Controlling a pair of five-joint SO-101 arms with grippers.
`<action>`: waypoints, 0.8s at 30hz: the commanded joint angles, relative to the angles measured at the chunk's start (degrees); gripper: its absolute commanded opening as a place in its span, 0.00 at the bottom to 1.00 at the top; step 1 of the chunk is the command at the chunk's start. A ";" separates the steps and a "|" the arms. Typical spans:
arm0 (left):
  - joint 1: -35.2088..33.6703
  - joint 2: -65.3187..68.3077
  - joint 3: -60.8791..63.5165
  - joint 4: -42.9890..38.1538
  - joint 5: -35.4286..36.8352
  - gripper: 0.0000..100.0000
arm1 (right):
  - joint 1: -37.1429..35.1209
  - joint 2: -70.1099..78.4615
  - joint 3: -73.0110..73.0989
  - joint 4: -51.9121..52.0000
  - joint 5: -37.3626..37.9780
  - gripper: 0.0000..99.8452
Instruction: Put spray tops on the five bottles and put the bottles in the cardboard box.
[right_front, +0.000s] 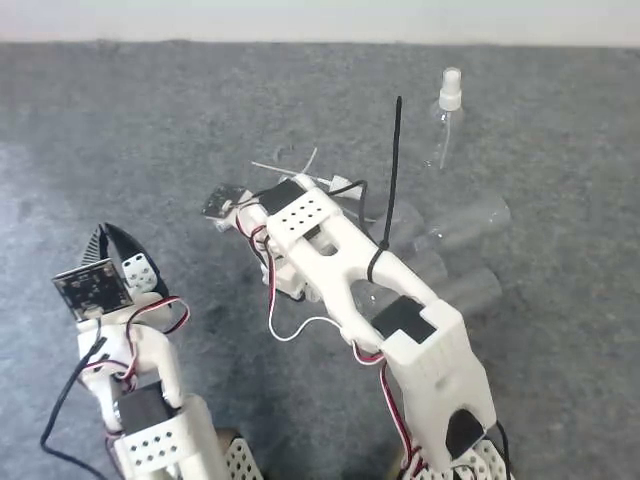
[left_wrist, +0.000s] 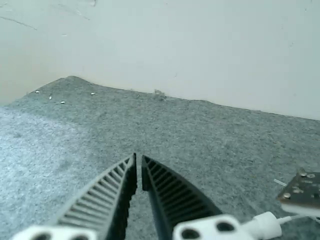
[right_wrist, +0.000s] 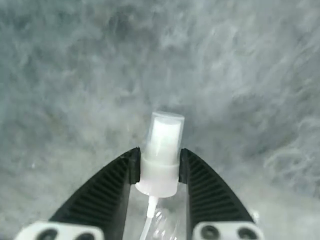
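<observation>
Grey carpet (right_front: 150, 130) is spreading under both my arms, with a white wall (left_wrist: 200, 45) rising behind it. My right gripper (right_wrist: 158, 157) is pinching the collar of a white spray top (right_wrist: 164, 131), whose tube is running down into a clear bottle (right_wrist: 165, 224) between my fingers. My left gripper (left_wrist: 139, 161) is hanging over bare carpet with its fingers nearly touching, gripping nothing. Farther off, a capped bottle (right_front: 446, 115) is standing upright, while other bottles (right_front: 470, 222) are lying on their sides beside my right arm (right_front: 340, 250).

Two arms (right_front: 150, 380), (right_front: 340, 250), at least three spray tops (right_front: 451, 86), (right_wrist: 161, 150), one upright bottle (right_front: 443, 130) and at least three clear bottles (right_front: 478, 216), (right_front: 468, 290), (right_front: 425, 267) lying down can be counted.
</observation>
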 joint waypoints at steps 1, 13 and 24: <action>-0.18 -0.97 -0.66 -0.09 -0.35 0.01 | 0.92 -7.08 -3.34 3.03 -1.14 0.08; -0.18 -0.97 -0.66 -0.09 -0.35 0.01 | 2.86 -9.19 -3.16 7.96 -9.49 0.08; -0.18 -0.97 -0.66 -0.09 -0.35 0.01 | 2.86 -4.62 -3.25 10.77 -5.80 0.17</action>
